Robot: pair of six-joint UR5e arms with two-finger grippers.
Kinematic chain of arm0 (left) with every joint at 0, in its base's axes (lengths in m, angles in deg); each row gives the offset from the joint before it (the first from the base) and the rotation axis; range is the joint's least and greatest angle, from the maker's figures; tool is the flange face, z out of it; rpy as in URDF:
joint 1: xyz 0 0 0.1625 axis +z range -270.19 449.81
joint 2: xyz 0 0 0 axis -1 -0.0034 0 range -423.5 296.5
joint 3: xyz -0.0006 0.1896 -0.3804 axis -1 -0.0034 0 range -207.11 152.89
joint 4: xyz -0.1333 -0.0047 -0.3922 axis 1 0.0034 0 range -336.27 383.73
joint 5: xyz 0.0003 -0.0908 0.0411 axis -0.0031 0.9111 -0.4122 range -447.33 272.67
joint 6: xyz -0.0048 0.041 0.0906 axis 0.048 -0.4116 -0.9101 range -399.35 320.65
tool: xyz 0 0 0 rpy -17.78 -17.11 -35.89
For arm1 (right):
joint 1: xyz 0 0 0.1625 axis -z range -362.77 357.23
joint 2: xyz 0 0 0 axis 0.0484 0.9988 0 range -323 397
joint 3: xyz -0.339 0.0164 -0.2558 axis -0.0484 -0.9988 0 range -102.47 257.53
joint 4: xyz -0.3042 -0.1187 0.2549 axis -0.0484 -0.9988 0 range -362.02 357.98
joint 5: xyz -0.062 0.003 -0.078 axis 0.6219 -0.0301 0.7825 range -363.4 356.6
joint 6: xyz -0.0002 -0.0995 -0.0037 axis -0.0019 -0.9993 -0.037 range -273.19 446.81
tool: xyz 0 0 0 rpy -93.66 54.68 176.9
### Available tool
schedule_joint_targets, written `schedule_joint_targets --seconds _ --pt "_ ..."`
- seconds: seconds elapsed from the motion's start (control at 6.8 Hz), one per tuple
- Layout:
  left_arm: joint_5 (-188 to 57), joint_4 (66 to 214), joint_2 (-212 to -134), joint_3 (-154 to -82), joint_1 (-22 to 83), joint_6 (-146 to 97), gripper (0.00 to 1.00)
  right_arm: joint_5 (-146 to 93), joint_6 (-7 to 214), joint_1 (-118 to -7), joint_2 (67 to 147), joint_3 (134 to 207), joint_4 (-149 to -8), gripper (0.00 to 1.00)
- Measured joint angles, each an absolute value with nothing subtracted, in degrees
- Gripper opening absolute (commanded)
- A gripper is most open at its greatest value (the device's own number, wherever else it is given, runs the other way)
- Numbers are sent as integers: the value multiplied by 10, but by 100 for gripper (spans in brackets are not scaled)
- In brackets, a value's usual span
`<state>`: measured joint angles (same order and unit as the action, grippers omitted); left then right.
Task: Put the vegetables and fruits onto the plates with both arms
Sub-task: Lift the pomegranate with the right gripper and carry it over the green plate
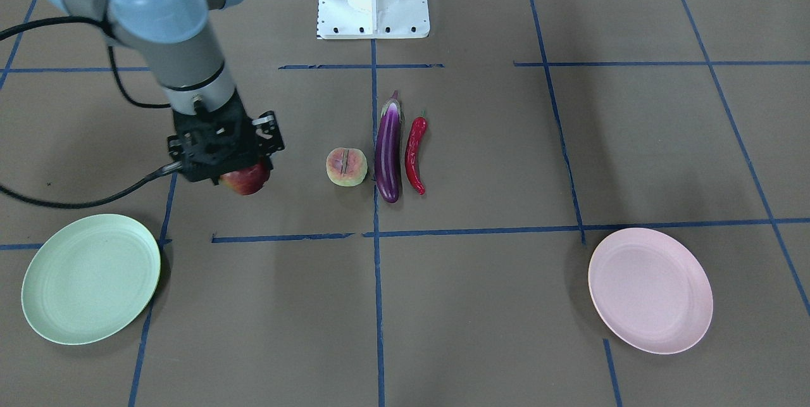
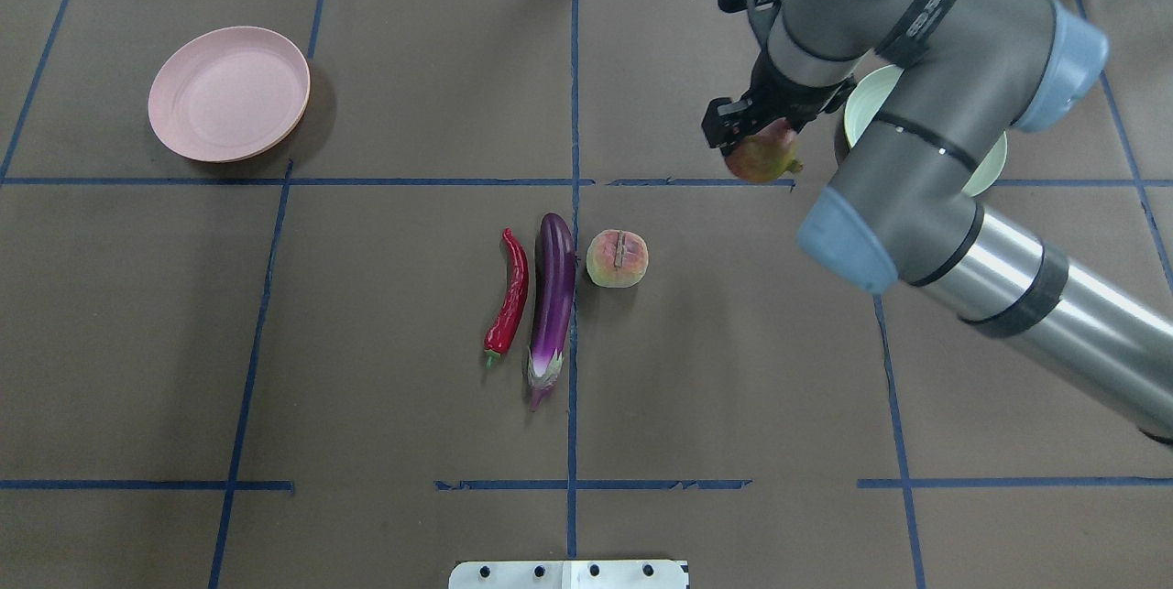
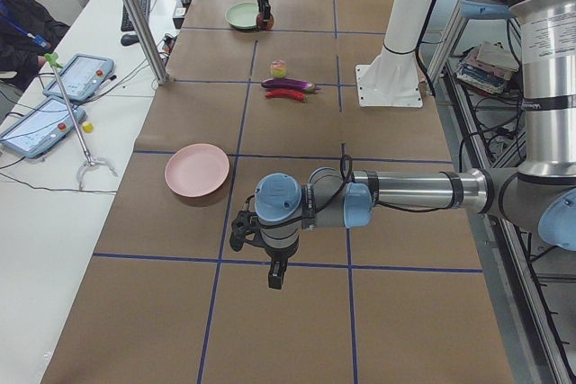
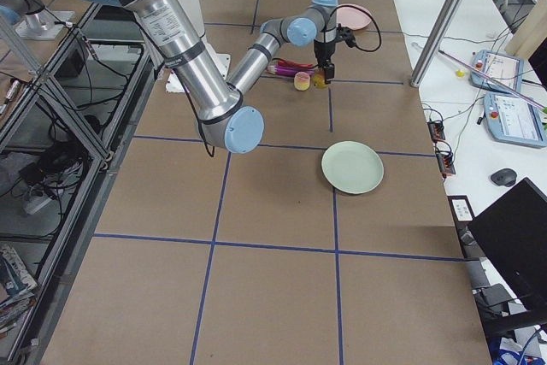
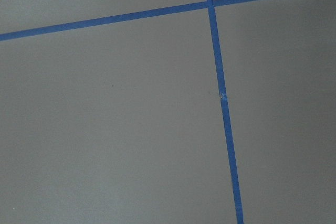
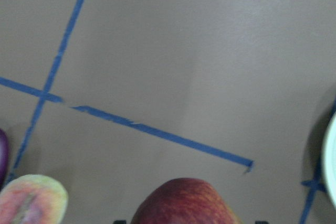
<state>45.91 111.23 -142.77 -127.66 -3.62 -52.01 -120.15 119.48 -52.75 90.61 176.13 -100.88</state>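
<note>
You're looking at the R arm (image 2: 916, 158) partly hiding the mint plate (image 1: 90, 279) overhead. The pink plate (image 1: 650, 290) sits well apart, both bare. Eggplant (image 1: 388, 150) and chili (image 1: 415, 154) lie parallel, stems twd the robot, peach (image 1: 346, 167) beside them. R gripper (image 1: 240, 169) clamps the pomegranate (image 1: 247, 184) between peach and mint plate. L gripper (image 3: 276, 276): jaws can't be told.

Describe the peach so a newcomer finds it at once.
Start at the blue tape line down the table's middle in the overhead view. The peach lies just right of it, beside the eggplant. It's the only round item resting there, pink-green with a central groove.
</note>
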Motion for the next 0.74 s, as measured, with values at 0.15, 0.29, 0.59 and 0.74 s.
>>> schedule_joint_targets --seconds 0.15,0.29,0.59,0.74 --pt "459 1113 -1428 -1277 -36 -520 100 -1231 1110 -577 913 1722 -1008 2" --pt "459 1113 -1428 -1277 -36 -520 100 -1256 1043 -614 926 1686 -992 2" --pt "459 1113 -1428 -1278 -36 -520 100 -1299 977 -659 977 1591 -850 5" --pt "459 1114 -1428 -1277 -36 -520 100 -1309 966 -668 997 1549 -790 14"
